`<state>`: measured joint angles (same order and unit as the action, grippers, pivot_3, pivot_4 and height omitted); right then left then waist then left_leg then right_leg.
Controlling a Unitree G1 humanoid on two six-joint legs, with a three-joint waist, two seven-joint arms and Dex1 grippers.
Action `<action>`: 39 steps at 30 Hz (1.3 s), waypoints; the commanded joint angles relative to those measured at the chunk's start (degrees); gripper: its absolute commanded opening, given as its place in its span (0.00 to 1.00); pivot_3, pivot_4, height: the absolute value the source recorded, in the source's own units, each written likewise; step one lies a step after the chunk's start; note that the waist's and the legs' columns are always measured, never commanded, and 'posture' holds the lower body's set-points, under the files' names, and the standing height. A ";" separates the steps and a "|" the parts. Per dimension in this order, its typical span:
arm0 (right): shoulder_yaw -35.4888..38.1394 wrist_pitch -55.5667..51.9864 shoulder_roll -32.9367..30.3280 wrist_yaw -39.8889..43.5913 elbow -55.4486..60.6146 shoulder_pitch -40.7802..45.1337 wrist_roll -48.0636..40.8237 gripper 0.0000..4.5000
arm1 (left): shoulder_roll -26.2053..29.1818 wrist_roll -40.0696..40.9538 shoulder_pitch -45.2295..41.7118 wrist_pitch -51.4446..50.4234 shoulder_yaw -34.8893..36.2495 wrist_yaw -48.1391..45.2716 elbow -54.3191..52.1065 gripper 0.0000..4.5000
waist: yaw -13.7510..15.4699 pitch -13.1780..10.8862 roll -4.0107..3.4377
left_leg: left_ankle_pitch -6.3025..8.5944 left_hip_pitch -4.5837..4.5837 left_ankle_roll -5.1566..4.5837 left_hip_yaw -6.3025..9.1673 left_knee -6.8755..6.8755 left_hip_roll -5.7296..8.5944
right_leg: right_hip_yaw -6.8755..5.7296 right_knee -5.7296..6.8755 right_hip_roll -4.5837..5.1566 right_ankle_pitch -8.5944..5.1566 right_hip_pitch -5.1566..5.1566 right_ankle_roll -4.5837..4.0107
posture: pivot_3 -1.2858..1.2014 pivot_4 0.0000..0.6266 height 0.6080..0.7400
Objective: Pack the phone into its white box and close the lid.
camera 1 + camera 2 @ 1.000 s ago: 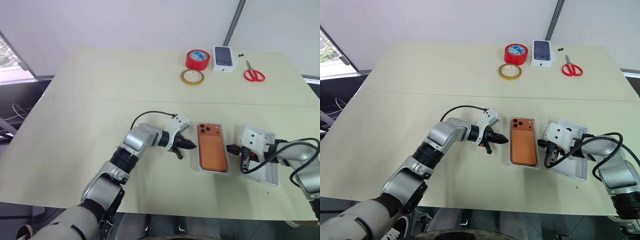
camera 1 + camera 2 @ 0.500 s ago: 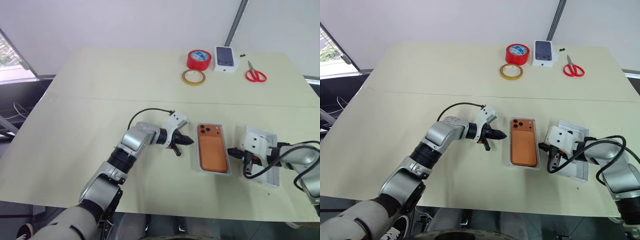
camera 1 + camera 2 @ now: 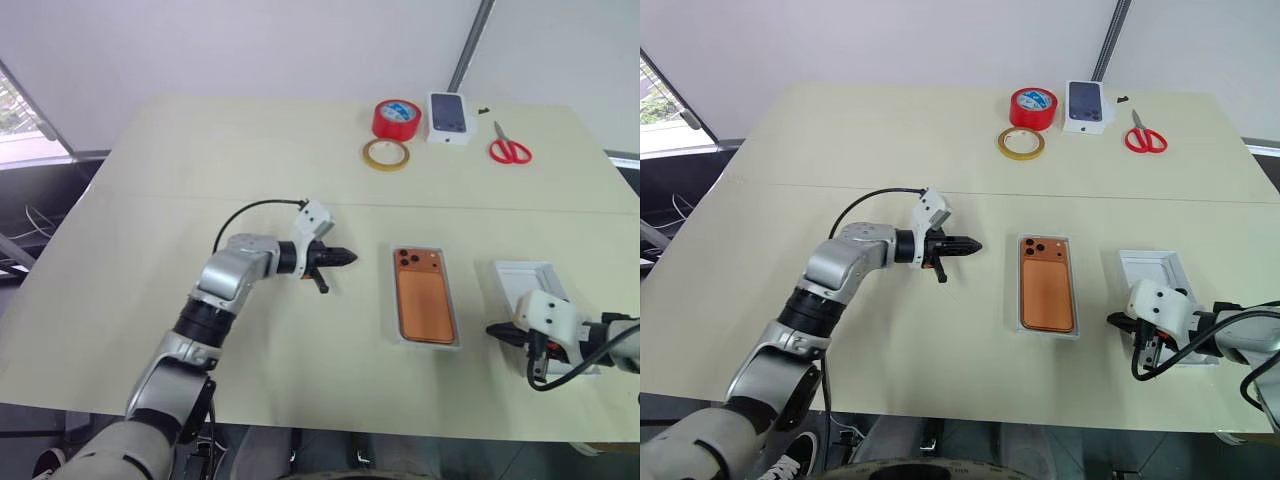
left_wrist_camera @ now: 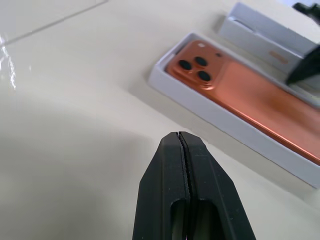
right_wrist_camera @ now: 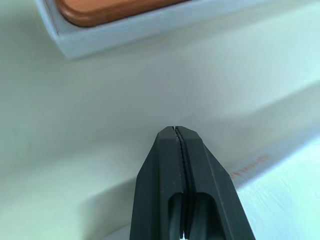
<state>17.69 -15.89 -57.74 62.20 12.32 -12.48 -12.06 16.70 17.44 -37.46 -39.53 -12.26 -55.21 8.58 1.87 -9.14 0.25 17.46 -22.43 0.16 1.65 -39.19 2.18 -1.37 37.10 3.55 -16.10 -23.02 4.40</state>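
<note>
Phone [image 3: 425, 301] packing is sitting half done, as I judge it: the orange handset is lying camera side up inside its white box [image 3: 395, 330], while the lid [image 3: 525, 276] is resting upturned and empty just beside my right gripper [image 3: 497, 331], so covering is still waiting. I am holding that gripper clenched on nothing, and my left gripper [image 3: 344, 258], also pressed together and empty, is hovering apart from the tray. Farther off, a small picture-topped box [image 3: 449, 118] is standing closed.
</note>
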 commanded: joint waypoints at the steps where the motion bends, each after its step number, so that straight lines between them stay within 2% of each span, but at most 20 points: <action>1: 4.04 -8.08 3.80 -2.44 6.13 3.80 -10.03 0.30 | 3.53 4.63 1.28 0.18 4.02 -3.88 -5.81 0.30 | -0.42 0.01 -0.04 | -0.02 0.00 0.03 0.00 0.00 -0.03 | 0.00 0.01 -0.01 0.00 0.00 0.00 | 0.52 0.24 1.00; 4: 5.31 -9.95 7.86 -8.20 8.31 5.41 -10.67 0.62 | 7.59 6.85 4.59 2.02 5.63 -7.25 -9.49 0.62 | -0.96 0.03 -0.07 | -0.05 0.01 0.09 0.03 0.04 -0.05 | 0.00 0.02 -0.01 0.00 -0.01 0.00 | 0.52 0.24 1.00; 7: 5.69 -15.00 10.26 -15.04 9.53 5.78 -9.41 0.99 | 10.79 7.01 8.91 8.30 6.88 -10.09 -12.89 0.98 | -1.01 0.03 -0.07 | -0.05 0.01 0.08 0.03 0.04 -0.03 | 0.00 0.00 0.02 0.00 0.01 0.00 | 0.52 0.24 1.00; 11: 7.33 -24.11 11.63 -21.90 14.93 2.55 -9.07 0.99 | 14.05 6.59 13.32 15.30 8.41 -12.73 -13.96 0.98 | -0.95 0.03 -0.09 | -0.03 -0.02 0.07 0.04 0.08 -0.04 | 0.00 0.00 0.04 -0.01 -0.03 -0.01 | 0.52 0.24 1.00; 14: 9.84 -29.30 11.64 -25.39 20.19 -2.78 -7.40 0.99 | 15.45 6.19 16.20 23.45 9.66 -15.72 -12.82 0.98 | -0.94 0.07 -0.16 | 0.18 -0.03 -0.30 0.03 0.09 -0.04 | 0.01 0.00 0.06 -0.01 -0.05 -0.01 | 0.52 0.24 1.00; 19: 12.77 -44.43 11.15 -27.92 29.87 -6.47 -11.56 0.99 | 16.80 6.77 17.78 30.21 11.36 -18.64 -10.29 0.98 | -1.20 0.08 -0.19 | 0.20 -0.03 -0.34 0.03 0.10 -0.05 | 0.01 0.00 0.06 -0.01 -0.06 -0.02 | 0.52 0.24 1.00; 23: 11.95 -57.72 8.48 -30.55 32.98 -1.91 -12.69 0.99 | 17.85 6.97 18.58 33.11 11.18 -21.31 -9.23 0.98 | -1.31 0.12 -0.27 | 0.21 -0.01 -0.35 0.02 0.10 -0.05 | 0.02 0.01 0.06 -0.01 -0.07 -0.02 | 0.52 0.24 1.00; 25: 11.45 -68.31 8.72 -31.78 33.23 5.37 -14.46 0.99 | 18.24 6.72 19.11 35.01 11.11 -22.35 -8.80 0.98 | -1.38 0.12 -0.26 | 0.21 -0.01 -0.36 0.01 0.10 -0.05 | 0.02 0.01 0.06 -0.01 -0.07 -0.02 | 0.52 0.24 1.00; 28: 8.98 -74.83 6.63 -31.46 32.51 11.78 -16.32 0.99 | 18.21 7.12 19.28 36.79 11.32 -23.42 -8.25 0.98 | -1.17 0.11 -0.29 | 0.21 -0.03 -0.36 0.01 0.10 -0.05 | 0.02 0.01 0.06 -0.01 -0.10 -0.03 | 0.52 0.24 1.00; 34: 6.09 -76.61 4.76 -33.20 21.73 16.28 -21.50 0.99 | 18.08 6.44 19.00 39.80 11.09 -23.82 -7.80 0.98 | -1.05 0.10 -0.27 | 0.29 -0.11 -0.51 0.00 0.11 -0.04 | 0.02 -0.11 0.08 -0.01 -0.08 -0.03 | 0.52 0.24 1.00; 39: 4.47 -76.61 1.52 -34.35 19.07 17.06 -24.38 0.99 | 18.41 6.65 20.58 39.94 11.33 -22.77 -9.68 0.98 | -1.35 0.10 -0.29 | 0.29 -0.09 -0.51 -0.03 0.11 -0.04 | 0.02 -0.06 0.08 -0.01 -0.11 -0.02 | 0.52 0.24 1.00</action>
<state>21.84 -92.13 -55.14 28.21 31.37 3.80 -35.02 34.38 23.24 -17.53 -0.61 -2.03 -78.36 0.87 0.52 -9.05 -0.04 17.75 -22.51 -0.35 1.62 -39.08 2.13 -1.34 37.05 3.63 -16.11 -23.13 4.38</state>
